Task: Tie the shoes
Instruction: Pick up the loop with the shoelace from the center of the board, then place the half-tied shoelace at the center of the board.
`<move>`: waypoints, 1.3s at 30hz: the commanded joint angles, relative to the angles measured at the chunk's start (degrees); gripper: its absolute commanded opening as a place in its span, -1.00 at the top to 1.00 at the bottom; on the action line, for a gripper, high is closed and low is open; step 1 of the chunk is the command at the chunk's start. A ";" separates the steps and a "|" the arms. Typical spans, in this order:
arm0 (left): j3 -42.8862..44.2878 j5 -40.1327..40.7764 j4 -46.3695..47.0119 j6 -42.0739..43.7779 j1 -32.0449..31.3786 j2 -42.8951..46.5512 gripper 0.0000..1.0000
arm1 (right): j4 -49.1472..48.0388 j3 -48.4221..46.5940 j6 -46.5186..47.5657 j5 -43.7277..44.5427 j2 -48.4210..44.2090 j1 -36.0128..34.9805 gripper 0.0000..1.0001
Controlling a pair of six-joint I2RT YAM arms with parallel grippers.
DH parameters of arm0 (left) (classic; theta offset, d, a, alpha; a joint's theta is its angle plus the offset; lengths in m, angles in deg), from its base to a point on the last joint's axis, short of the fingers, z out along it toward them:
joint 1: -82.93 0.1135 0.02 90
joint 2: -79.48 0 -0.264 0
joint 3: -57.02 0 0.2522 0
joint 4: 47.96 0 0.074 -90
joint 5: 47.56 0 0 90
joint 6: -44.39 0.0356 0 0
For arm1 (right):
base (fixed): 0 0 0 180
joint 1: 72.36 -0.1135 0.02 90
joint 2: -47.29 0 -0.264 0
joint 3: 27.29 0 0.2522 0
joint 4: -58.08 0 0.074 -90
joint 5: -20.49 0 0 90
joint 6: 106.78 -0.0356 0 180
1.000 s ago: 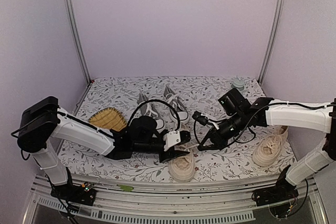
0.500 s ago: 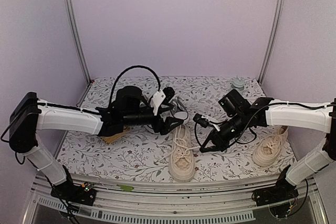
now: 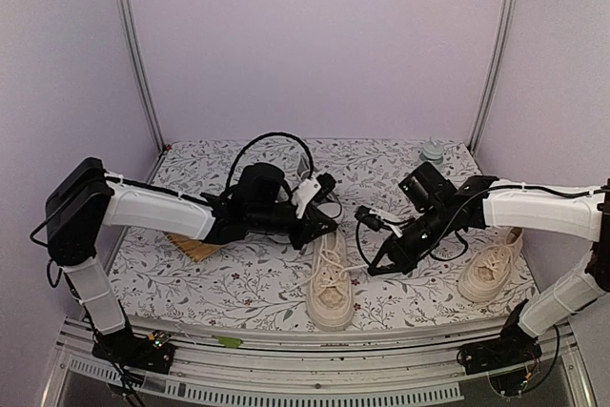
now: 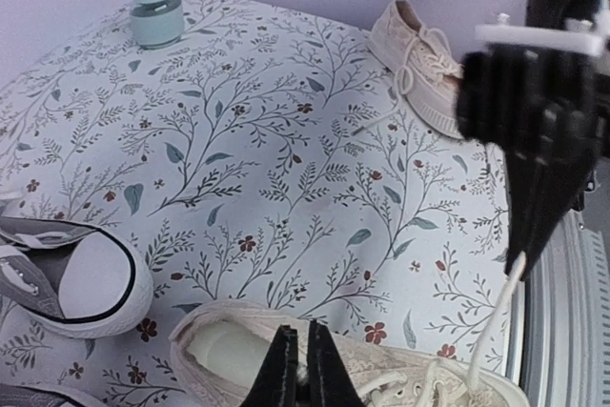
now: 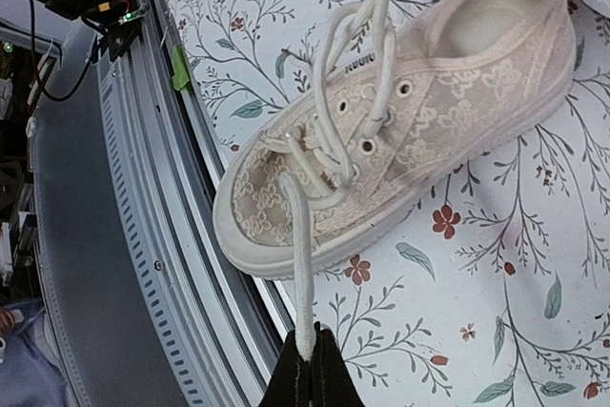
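Observation:
A cream lace-up shoe (image 3: pixel 330 285) lies near the table's front edge, toe toward me. My left gripper (image 3: pixel 325 225) sits low over its heel opening (image 4: pixel 224 345), jaws nearly together with a bit of white lace pinched between them. My right gripper (image 5: pixel 310 355) is shut on the end of the other lace (image 5: pixel 301 264), drawn taut off the toe toward the front right. The second cream shoe (image 3: pixel 490 270) lies at the right. A grey shoe's white toe cap (image 4: pixel 78 279) shows just behind the cream shoe's heel; in the top view the left arm hides most of the grey pair.
A tan woven mat (image 3: pixel 193 247) lies under the left arm. A teal bottle (image 3: pixel 434 152) stands at the back right corner. The metal front rail (image 5: pixel 143 235) runs close to the shoe's toe, with a green tag (image 5: pixel 181 69) on it.
My left arm lifted away from the shoe's front, moved over to the heel end and closed. The right gripper kept its hold on the lace, almost still.

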State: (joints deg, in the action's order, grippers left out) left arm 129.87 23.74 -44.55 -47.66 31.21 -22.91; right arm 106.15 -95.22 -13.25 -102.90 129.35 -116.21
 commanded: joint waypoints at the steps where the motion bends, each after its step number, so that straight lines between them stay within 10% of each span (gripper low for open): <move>1: -3.21 -1.93 2.79 -0.45 -0.11 2.46 1.00 | 3.00 -1.18 -5.30 2.66 -2.46 6.01 0.99; 18: -17.48 1.52 16.92 -1.06 -0.06 8.07 1.00 | 3.31 16.43 -31.35 3.31 -21.30 17.09 0.99; 36: -20.78 -0.28 21.06 1.37 -0.10 5.30 1.00 | -7.95 28.45 -37.46 -0.63 -17.55 17.75 0.99; 39: -20.94 -0.84 21.25 1.96 -0.08 5.19 1.00 | -9.12 28.71 -38.06 0.07 -16.27 17.75 0.72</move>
State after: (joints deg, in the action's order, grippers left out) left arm 109.50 24.46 -25.91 -47.11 31.21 -16.98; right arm 100.82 -67.29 -49.66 -102.24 111.71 -98.88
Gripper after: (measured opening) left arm 0.009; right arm 0.039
